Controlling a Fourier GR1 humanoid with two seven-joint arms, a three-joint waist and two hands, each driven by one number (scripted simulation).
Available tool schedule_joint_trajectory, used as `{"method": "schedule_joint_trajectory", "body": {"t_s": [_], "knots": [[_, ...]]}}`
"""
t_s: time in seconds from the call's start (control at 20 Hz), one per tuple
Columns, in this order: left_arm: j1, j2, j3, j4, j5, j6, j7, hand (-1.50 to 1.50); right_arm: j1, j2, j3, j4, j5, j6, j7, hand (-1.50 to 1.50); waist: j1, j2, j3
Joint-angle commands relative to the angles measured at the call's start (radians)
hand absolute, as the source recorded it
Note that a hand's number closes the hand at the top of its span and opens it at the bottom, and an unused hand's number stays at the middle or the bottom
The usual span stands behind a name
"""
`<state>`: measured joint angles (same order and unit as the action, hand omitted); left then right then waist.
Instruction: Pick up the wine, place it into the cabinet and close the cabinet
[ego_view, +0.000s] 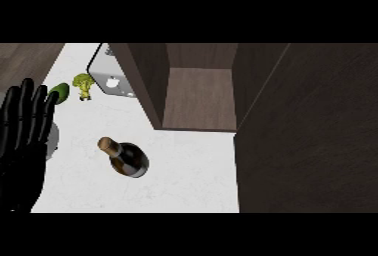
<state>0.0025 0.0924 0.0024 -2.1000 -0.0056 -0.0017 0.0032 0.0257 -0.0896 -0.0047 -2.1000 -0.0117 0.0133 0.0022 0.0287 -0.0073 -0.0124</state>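
Left hand (26, 131) spread open, holding nothing; wine bottle (125, 157) stands at its four o'clock, open cabinet (198, 97) beyond at one.

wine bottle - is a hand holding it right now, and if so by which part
Nothing is held. The wine bottle stands alone on the counter; the left hand is open at the view's left edge, fingers up, apart from it. The right hand is not in view.

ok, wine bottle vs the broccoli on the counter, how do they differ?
The wine bottle is dark with a tan-capped neck; the broccoli is yellow-green. The wine bottle looks far larger. It stands mid-counter before the open cabinet; the broccoli sits farther back. Both rest untouched on the white counter.
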Motion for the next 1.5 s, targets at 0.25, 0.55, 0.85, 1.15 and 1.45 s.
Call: {"method": "schedule_joint_trajectory", "body": {"t_s": [0.25,0.55,0.85,1.15,1.45], "knots": [[0.08,-0.091,-0.396,-0.018,-0.314,0.202,-0.014,-1.5,0.158,-0.023,0.012,-0.119,-0.11,0.123,-0.036,-1.5,-0.04,0.004,0.014],[0.125,-0.092,-0.609,-0.06,-0.079,0.396,0.107,-1.5,0.171,-0.089,0.071,-0.207,-0.243,0.214,0.16,-1.5,-0.036,0.003,0.013],[0.058,-0.092,-0.734,-0.074,-0.166,0.544,0.195,-1.5,0.131,-0.09,0.06,-0.287,-0.266,0.188,0.286,-1.5,-0.031,0.006,0.013],[-0.019,-0.092,-0.838,-0.106,-0.273,0.667,0.305,-1.5,0.101,-0.097,0.047,-0.376,-0.307,0.163,0.397,-1.5,-0.029,0.005,0.013],[-0.074,-0.091,-0.808,-0.13,-0.321,0.733,0.393,-1.5,0.112,-0.097,0.024,-0.474,-0.354,0.136,0.474,-1.5,-0.036,0.004,0.013]]}}
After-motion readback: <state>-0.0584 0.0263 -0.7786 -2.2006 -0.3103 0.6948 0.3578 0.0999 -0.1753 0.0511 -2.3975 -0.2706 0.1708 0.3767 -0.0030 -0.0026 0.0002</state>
